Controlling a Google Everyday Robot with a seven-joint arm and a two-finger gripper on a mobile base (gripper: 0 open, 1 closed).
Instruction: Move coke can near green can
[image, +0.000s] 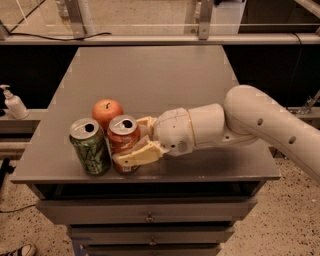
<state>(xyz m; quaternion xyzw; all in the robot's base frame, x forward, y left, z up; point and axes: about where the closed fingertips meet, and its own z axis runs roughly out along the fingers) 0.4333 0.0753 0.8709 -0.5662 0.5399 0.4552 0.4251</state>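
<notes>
One red-orange, silver-topped coke can (122, 136) upright in the opening hand (130, 142), just beside the green can (90, 149).

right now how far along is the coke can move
Mostly done: the coke can stands upright right beside the green can at the front left of the table, the apple just behind. In hand: the gripper, jaws opening around the coke can. Left: finish opening the jaws and withdraw.
</notes>
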